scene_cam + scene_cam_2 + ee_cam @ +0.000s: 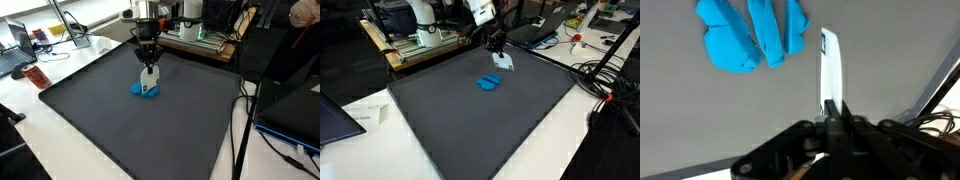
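Observation:
My gripper (836, 112) is shut on the near end of a white, flat, elongated piece (830, 65). The piece reaches away from the jaws over the dark grey mat (700, 120). A bright blue lumpy object (750, 35) lies on the mat just beside the piece's far end, apart from it. In both exterior views the gripper (148, 58) (497, 45) points down. There the white piece (150, 75) (504, 60) hangs below it, close to the blue object (146, 91) (489, 82). I cannot tell whether the piece's lower end touches the mat.
The mat (130, 130) covers most of a white table (40, 140). In an exterior view a laptop (18, 50) and a red item (37, 77) lie beyond one mat edge. Cables (605, 85) lie off another side. Equipment (420, 30) stands behind the arm.

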Motion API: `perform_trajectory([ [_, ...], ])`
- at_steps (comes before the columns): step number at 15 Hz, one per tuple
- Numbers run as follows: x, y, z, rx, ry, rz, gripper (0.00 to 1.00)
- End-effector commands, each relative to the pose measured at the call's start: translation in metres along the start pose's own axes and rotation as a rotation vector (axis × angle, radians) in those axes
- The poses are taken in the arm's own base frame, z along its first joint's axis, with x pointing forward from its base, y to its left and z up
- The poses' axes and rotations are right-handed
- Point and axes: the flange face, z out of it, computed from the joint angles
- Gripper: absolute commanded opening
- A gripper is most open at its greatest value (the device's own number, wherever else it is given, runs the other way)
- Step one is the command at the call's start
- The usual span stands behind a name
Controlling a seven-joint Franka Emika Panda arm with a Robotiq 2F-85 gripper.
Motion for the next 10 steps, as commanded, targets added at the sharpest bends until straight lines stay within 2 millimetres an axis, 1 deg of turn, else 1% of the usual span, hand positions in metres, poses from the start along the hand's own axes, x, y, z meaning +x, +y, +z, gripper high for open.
perform_trajectory([
  [1, -0.010, -0.006, -0.015, -0.040, 0.072, 0.000, 0.01],
  [3, -0.014, -0.010, -0.016, -0.059, 0.097, 0.000, 0.01],
  [6, -0.017, -0.020, -0.024, -0.101, 0.150, -0.033, 0.01],
  [10, -0.027, -0.024, -0.028, -0.143, 0.168, -0.032, 0.01],
])
